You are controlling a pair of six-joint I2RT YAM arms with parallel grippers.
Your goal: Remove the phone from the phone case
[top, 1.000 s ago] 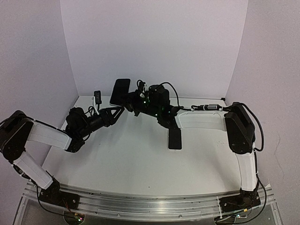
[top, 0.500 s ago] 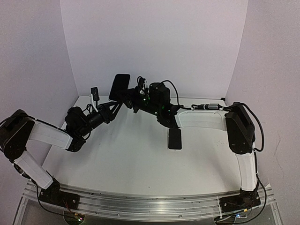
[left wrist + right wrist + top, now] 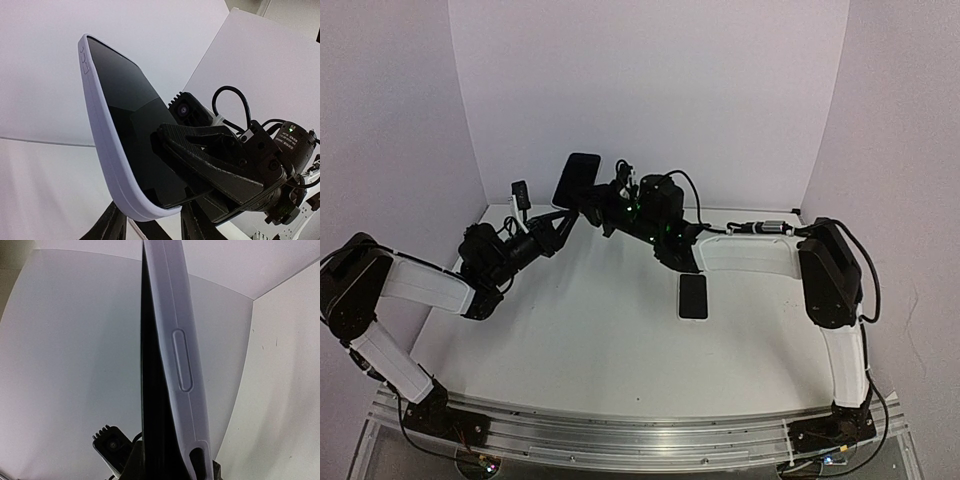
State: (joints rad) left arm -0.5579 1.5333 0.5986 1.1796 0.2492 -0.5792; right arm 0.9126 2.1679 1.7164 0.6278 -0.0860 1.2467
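Right now your right pincer point(image 3: 595, 207) is pressed together on the lower end of the phone case point(image 3: 109, 150), with one ribbed finger point(image 3: 200, 155) flat against the glass and the other hidden behind the back. From that grip the case rises tilted, held high off the table point(image 3: 600, 340). The phone point(image 3: 125, 105) sits inside it, its dark screen bordered by the pale rim. From your right wrist, the case stands edge-on straight above the fingers, with a long moulded button point(image 3: 181, 360) on its side. Your left pincer point(image 3: 572, 217) meets it from the opposite side, just under the right one's grip, its two fingers either side of the case's bottom corner. You cannot tell whether they pinch it or merely flank it. Below the right pincer, nearer its arm's base, a flat black slab point(image 3: 693, 296) lies on the table, well apart from both pincers.
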